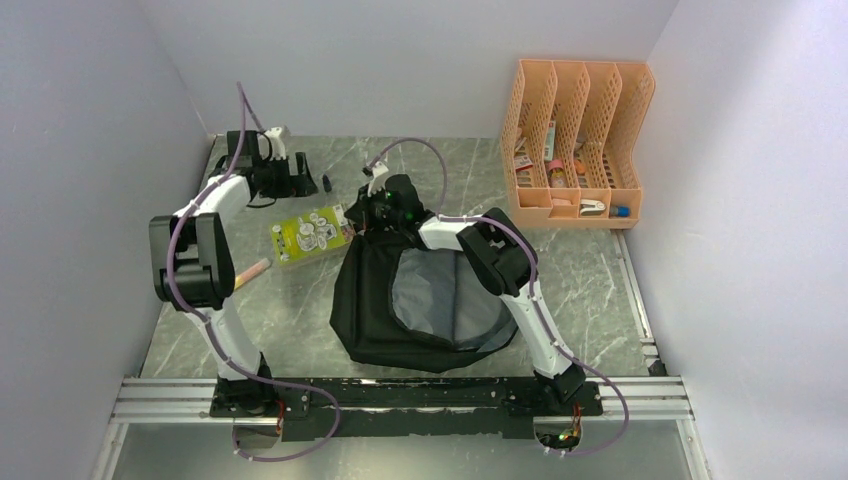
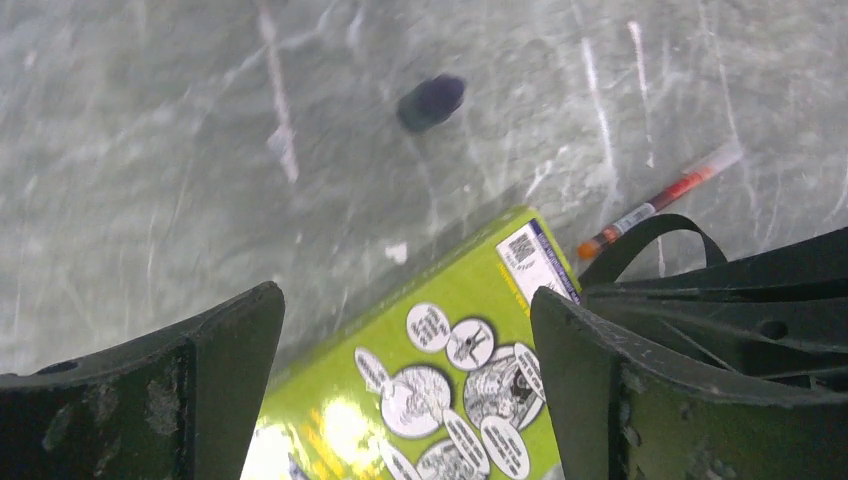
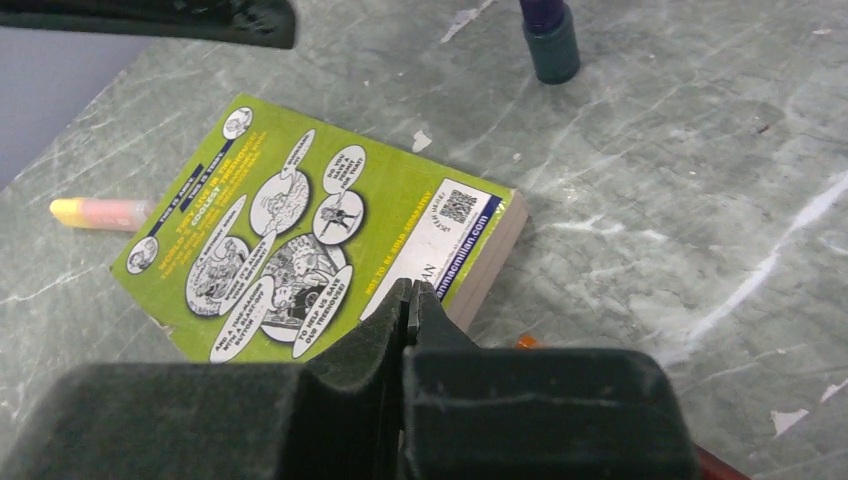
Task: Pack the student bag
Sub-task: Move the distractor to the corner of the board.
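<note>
1. Table (image 1: 300, 320): grey marbled top; it carries every item listed below.
2. Backpack (image 1: 375, 300): black and soft. It lies on the middle of the table, ahead of the right arm's base. The mouth is open upward and shows grey lining. The right arm reaches across it to its far edge.
3. File organiser (image 1: 575, 140): orange and slotted, upright in the far right corner, well apart from the backpack. Small items sit in its compartments.
4. Book (image 1: 310, 235): green cover with cartoon speech bubbles, lying flat just beside the far left edge of the backpack.
5. Left gripper (image 2: 405, 310): jaws spread wide and holding nothing, above the book's far corner.
6. Right gripper (image 3: 410, 300): jaws pressed fully together with nothing visible between them, at the near edge of the book.
7. Marker (image 1: 252, 272): pink with a yellow end, flat on the table left of the book.
8. Pen (image 2: 660, 200): orange and thin, beside the backpack's loop.
9. Cap (image 1: 327, 184): dark, beyond the book.
</note>
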Robot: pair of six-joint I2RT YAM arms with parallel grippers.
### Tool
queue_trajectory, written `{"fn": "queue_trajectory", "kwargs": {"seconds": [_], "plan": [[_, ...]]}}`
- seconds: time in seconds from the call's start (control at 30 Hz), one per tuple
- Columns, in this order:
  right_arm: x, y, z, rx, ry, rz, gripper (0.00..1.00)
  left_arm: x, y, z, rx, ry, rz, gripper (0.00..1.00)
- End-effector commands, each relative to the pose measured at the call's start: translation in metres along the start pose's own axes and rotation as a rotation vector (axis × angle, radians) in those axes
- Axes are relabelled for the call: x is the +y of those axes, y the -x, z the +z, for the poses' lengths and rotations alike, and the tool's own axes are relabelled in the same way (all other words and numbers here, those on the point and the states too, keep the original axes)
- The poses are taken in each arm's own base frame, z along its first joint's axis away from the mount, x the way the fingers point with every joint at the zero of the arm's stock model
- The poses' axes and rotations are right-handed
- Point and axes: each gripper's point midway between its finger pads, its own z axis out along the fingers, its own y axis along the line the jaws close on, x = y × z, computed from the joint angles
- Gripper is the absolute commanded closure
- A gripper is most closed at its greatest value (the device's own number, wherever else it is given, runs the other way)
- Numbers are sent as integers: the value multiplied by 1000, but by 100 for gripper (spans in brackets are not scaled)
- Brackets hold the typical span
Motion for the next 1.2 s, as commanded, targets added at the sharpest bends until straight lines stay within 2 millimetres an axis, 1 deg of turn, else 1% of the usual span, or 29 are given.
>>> {"fn": "queue_trajectory", "kwargs": {"seconds": [0.0,0.1,0.2,0.23,0.27,0.3,0.37,0.4,0.47,0.6,0.73,0.87,1.17], "plan": [[17,23,-4,-59,58,-45,100,-28,11,11,-2,-229,211,3],[18,22,-3,-55,68,-40,100,-16,16,11,-17,-169,256,3],[18,23,-3,-48,57,-36,100,-11,17,8,-28,-156,271,3],[16,26,-4,-54,36,-28,92,-9,16,8,-30,-151,271,3],[9,29,-4,-53,-9,-10,80,-8,16,8,-32,-141,268,3],[5,31,-4,-38,-45,13,73,-8,16,9,-34,-142,265,3],[-1,30,-4,12,-103,52,68,-9,15,11,-32,-150,254,3],[-6,24,-6,51,-138,88,66,-10,15,11,-33,-158,248,3],[-6,20,-8,94,-171,143,60,-12,14,13,-30,-171,240,3],[-3,15,-12,152,-219,211,56,-8,9,17,-13,-161,236,3],[-3,6,-10,218,-244,234,51,-8,2,21,3,-172,231,3],[-1,-5,-9,280,-239,251,51,-8,-2,24,14,-172,236,3],[0,-22,-2,351,-223,267,51,-12,-14,33,51,-166,270,3]]}}
